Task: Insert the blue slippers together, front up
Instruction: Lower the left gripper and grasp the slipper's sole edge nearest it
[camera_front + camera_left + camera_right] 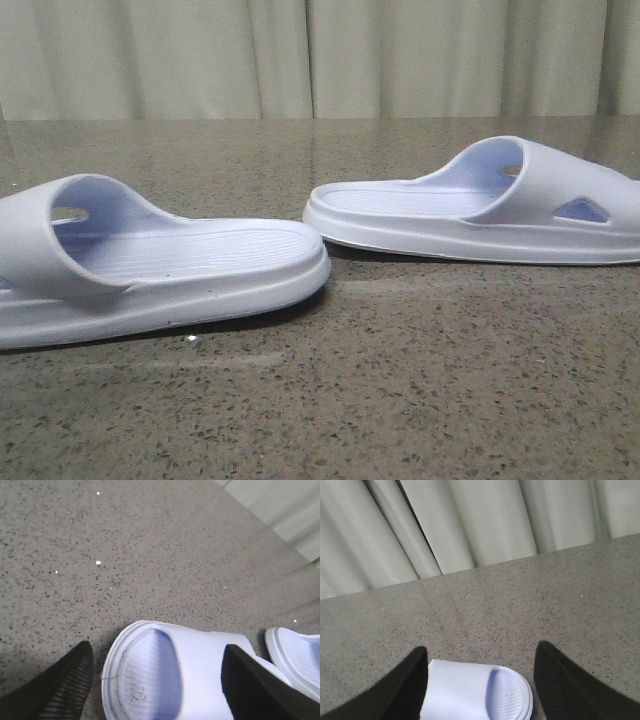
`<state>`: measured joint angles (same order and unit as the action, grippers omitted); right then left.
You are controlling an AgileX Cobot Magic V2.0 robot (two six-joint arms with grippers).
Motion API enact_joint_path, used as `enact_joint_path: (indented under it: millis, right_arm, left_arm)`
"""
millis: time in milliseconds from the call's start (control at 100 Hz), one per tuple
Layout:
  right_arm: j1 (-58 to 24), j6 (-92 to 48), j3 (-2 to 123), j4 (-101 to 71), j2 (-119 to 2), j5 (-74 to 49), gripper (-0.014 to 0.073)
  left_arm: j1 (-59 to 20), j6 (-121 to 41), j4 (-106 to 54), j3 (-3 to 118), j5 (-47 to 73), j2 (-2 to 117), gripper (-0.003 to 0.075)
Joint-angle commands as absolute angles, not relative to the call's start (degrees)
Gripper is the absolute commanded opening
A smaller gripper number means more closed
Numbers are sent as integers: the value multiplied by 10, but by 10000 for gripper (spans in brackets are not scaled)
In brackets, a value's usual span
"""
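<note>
Two pale blue-white slippers lie sole-down on the speckled stone table. In the front view the left slipper (150,265) has its strap at the left, and the right slipper (480,205) has its strap at the right. No gripper shows there. My left gripper (157,647) is open above the left slipper (170,670), its black fingers (60,685) on either side of the strap and short footbed end, not touching it. An edge of the other slipper (297,657) shows beside it. My right gripper (481,647) is open above the right slipper (470,690), fingers (570,685) apart from it.
The grey speckled table (400,380) runs back to a far edge, with a pale pleated curtain (320,55) behind it. The curtain (470,525) also fills the far part of the right wrist view. No gap shows between the heel ends of the two slippers.
</note>
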<state>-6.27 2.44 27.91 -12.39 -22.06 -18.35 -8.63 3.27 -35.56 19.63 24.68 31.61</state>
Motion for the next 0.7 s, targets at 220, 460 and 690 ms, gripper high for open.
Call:
enact_joint_path:
  millis: [220, 460, 690]
  right_arm:
    - [-60, 22, 295, -128, -228, -142, 397]
    - [-60, 22, 295, -128, -228, -142, 397]
    - [-60, 22, 295, -128, -228, -140, 397]
  left_arm:
    - [-84, 46, -391, 210, 208, 405, 442]
    - [-84, 46, -411, 210, 221, 448, 442]
    - [-84, 46, -452, 210, 233, 458, 442]
